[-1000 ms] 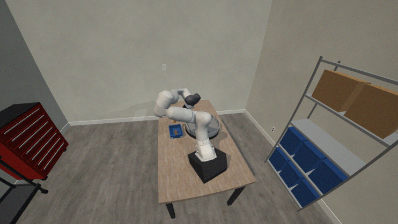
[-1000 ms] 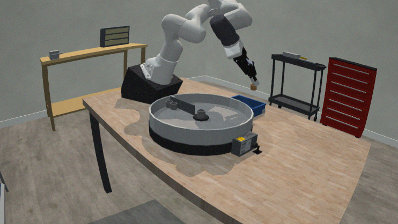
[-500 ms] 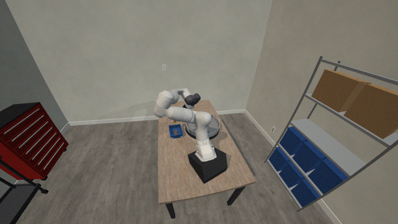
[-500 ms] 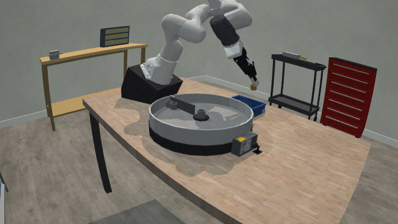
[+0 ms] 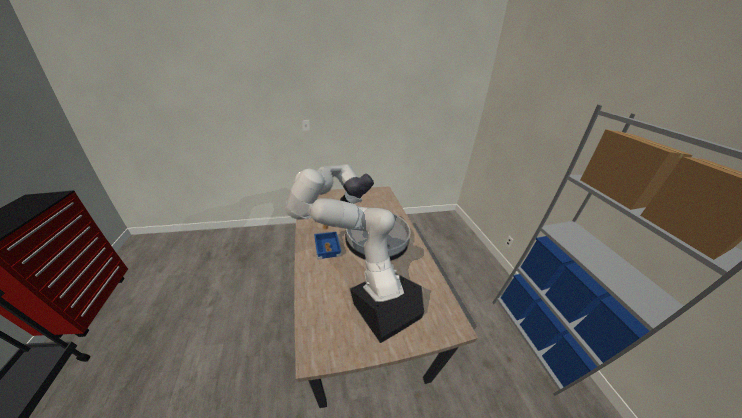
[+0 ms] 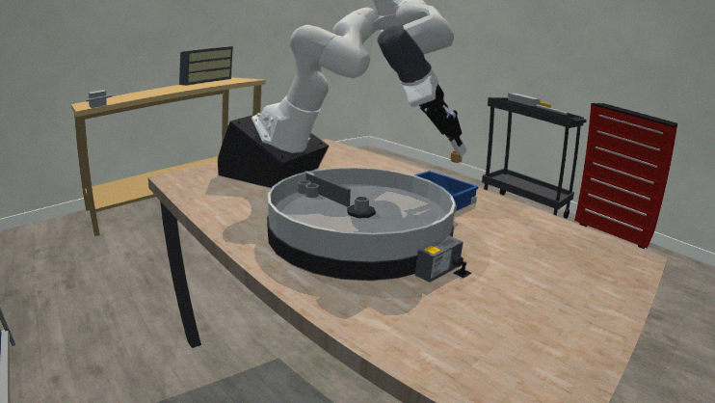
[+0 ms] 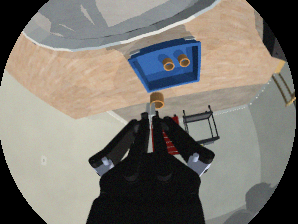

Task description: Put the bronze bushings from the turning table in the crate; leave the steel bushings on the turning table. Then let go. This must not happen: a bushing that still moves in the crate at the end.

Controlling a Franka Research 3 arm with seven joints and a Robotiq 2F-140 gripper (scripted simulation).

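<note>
bronze bushing (image 5: 325, 226) (image 6: 456, 156) (image 7: 157, 100) pinched in narrow pincer (image 5: 343, 198) (image 6: 459, 147) (image 7: 151, 108), two others in blue crate (image 5: 317, 246) (image 6: 464, 197) (image 7: 175, 84), label (image 6: 439, 264) unreadable

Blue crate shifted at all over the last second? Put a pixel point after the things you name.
No. In the exterior view, the blue crate (image 5: 328, 253) (image 6: 463, 201) (image 7: 150, 76) keeps its place beside the turning table (image 6: 359, 246) (image 7: 75, 48).
</note>
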